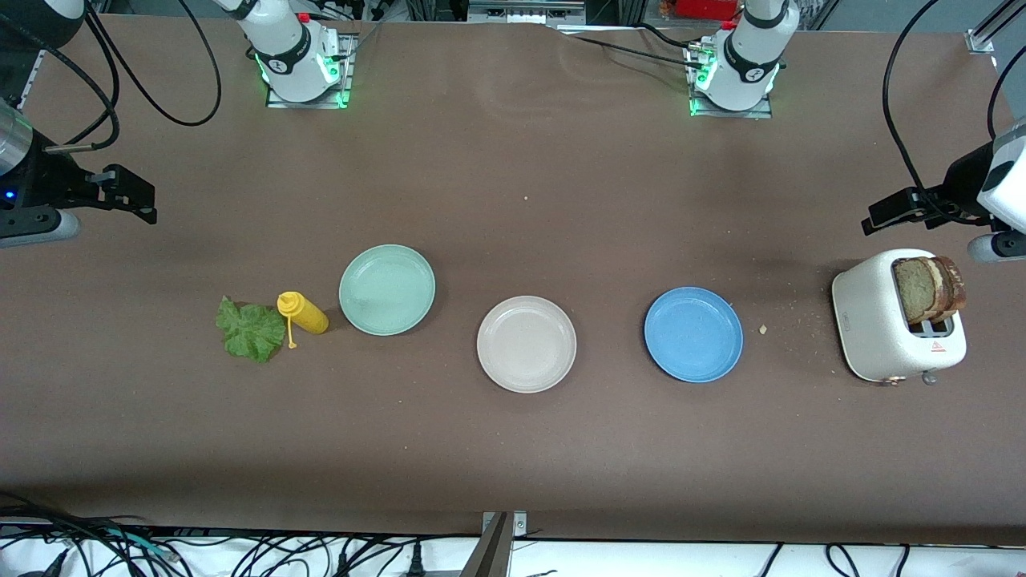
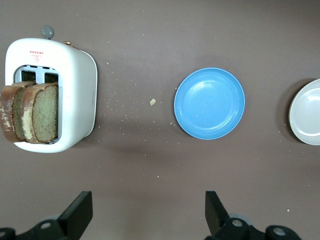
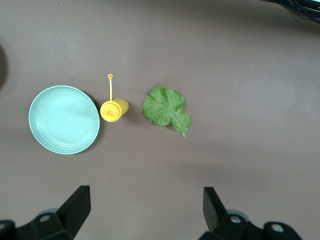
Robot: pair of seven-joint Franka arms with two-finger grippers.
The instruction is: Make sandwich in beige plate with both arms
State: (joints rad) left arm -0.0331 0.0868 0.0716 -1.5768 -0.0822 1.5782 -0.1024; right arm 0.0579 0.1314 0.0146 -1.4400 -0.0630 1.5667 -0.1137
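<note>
3 plates (image 1: pixel 527 344), 2 bread slices (image 1: pixel 930 288), 1 lettuce leaf (image 1: pixel 251 329)

We're in a robotics lab. Two white robot arm bases (image 1: pixel 300 60) bolted to a brown-covered table (image 1: pixel 513 449), black loose cables (image 1: pixel 240 553) along its edge.

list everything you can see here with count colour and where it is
beige plate: 1, pale beige, mid-table, empty
mint plate: 1, mint green, toward the right arm's end
blue plate: 1, blue, toward the left arm's end
lettuce leaf: 1, green, beside the bottle
mustard bottle: 1, yellow, between leaf and mint plate
toaster: 1, white, at the left arm's end
bread slices: 2, brown, in the toaster
left end effector: open, over the table by the toaster
right end effector: open, over the table near the leaf
</note>
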